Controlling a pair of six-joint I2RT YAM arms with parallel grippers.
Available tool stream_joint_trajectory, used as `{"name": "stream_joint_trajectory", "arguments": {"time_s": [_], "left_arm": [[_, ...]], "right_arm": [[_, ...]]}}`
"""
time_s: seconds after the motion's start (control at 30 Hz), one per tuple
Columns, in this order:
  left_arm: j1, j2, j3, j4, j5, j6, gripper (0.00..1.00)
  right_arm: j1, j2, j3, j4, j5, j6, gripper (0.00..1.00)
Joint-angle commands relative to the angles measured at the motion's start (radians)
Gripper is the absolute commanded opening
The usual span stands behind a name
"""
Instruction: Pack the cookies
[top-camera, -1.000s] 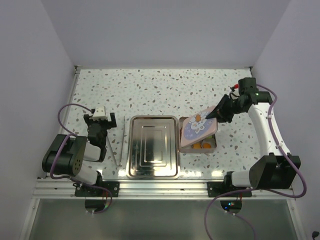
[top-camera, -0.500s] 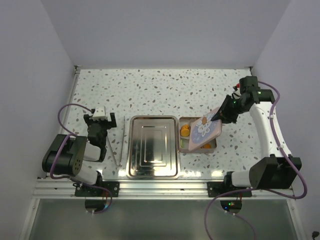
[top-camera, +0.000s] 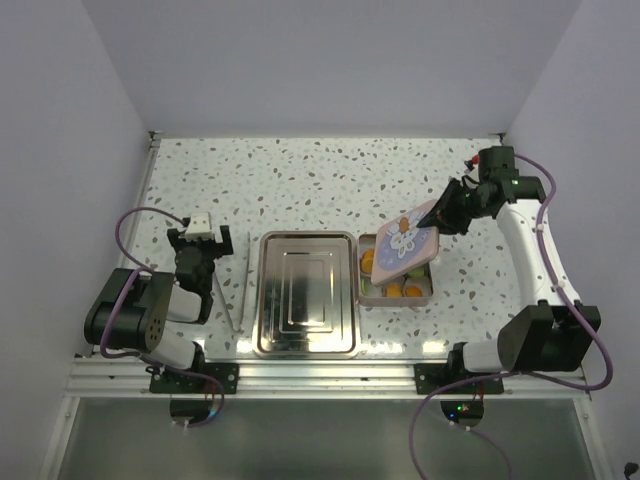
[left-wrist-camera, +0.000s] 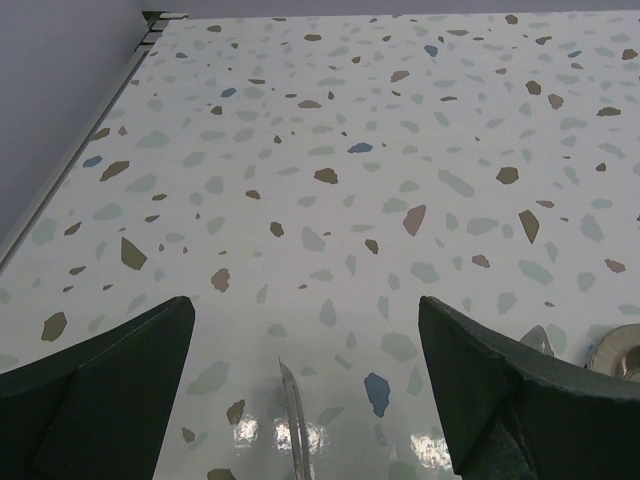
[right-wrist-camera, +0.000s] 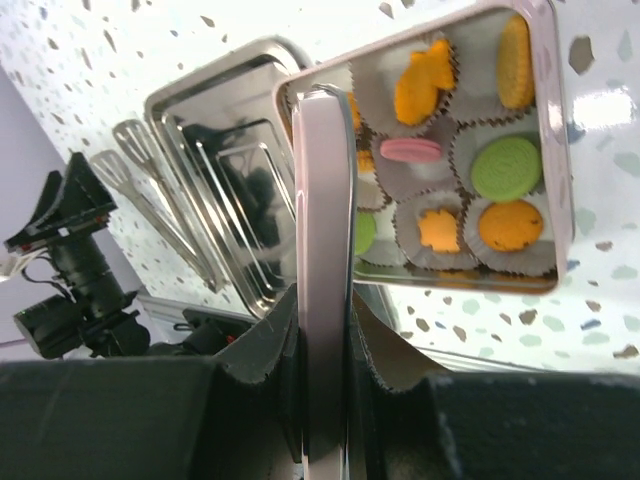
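Observation:
The square pink tin (top-camera: 428, 283) sits right of the steel tray, with cookies (top-camera: 367, 262) in white liners. In the right wrist view the cookies (right-wrist-camera: 505, 168) are orange, green and one pink (right-wrist-camera: 411, 150), inside the tin (right-wrist-camera: 555, 150). My right gripper (top-camera: 441, 213) is shut on the tin's pink flowered lid (top-camera: 405, 244) and holds it tilted above the tin, partly covering it. The lid (right-wrist-camera: 323, 230) shows edge-on between the fingers of my right gripper (right-wrist-camera: 325, 340). My left gripper (top-camera: 205, 240) rests open and empty at the left, and the left wrist view shows it (left-wrist-camera: 305, 400) over bare table.
A steel tray (top-camera: 306, 292) lies in the middle front. Metal tongs (top-camera: 231, 300) lie between the tray and the left gripper; their tip (left-wrist-camera: 292, 420) shows in the left wrist view. Walls close in the table at back and sides.
My right gripper has moved the lid slightly back, uncovering more of the tin and its cookies. The left arm has not moved.

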Motion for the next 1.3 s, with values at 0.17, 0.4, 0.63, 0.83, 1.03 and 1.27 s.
{"name": "stream_joint_trajectory", "arguments": {"time_s": [0.17,0.4,0.63,0.83,1.03,1.27], "left_arm": [[0.006,-0.003,0.001,0.112,-0.015,0.01,1.0],[0.006,-0.003,0.001,0.113,-0.015,0.012,1.0],[0.006,-0.003,0.001,0.113,-0.015,0.01,1.0],[0.006,-0.004,0.001,0.113,-0.015,0.01,1.0],[0.006,-0.003,0.001,0.113,-0.015,0.01,1.0],[0.006,-0.003,-0.001,0.113,-0.015,0.01,1.0]], "right_arm": [[0.003,-0.061,-0.009,0.105,-0.099,0.049,0.0],[0.061,-0.14,-0.056,0.128,-0.128,0.089,0.0],[0.074,-0.219,-0.078,0.111,-0.117,0.096,0.0],[0.074,-0.271,-0.099,0.061,-0.076,0.076,0.0],[0.074,-0.324,-0.128,0.067,0.002,0.088,0.0],[0.072,-0.335,-0.119,-0.002,0.083,0.053,0.0]]}}
